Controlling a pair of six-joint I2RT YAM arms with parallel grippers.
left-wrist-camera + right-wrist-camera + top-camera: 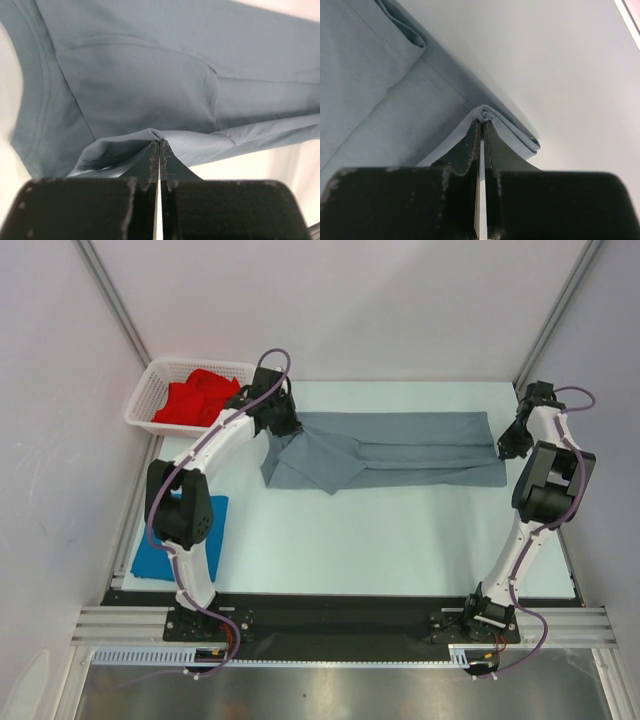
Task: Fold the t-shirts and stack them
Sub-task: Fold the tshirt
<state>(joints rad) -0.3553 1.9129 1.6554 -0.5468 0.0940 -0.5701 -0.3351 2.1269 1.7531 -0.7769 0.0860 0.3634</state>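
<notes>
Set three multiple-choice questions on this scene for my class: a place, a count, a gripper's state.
1. Where is the red t-shirt? A. On the table. B. In the white basket. C. Held by the right arm.
2. How many t-shirts show in the top view? A. One. B. Two. C. Three.
3. What is the left gripper doing? A. Open. B. Shut on the grey t-shirt. C. Shut on nothing.
Answers: 1 B, red cloth lies within the mesh walls. 2 C, red, grey and a blue t-shirt all show. 3 B, its fingers pinch a grey fold.
</notes>
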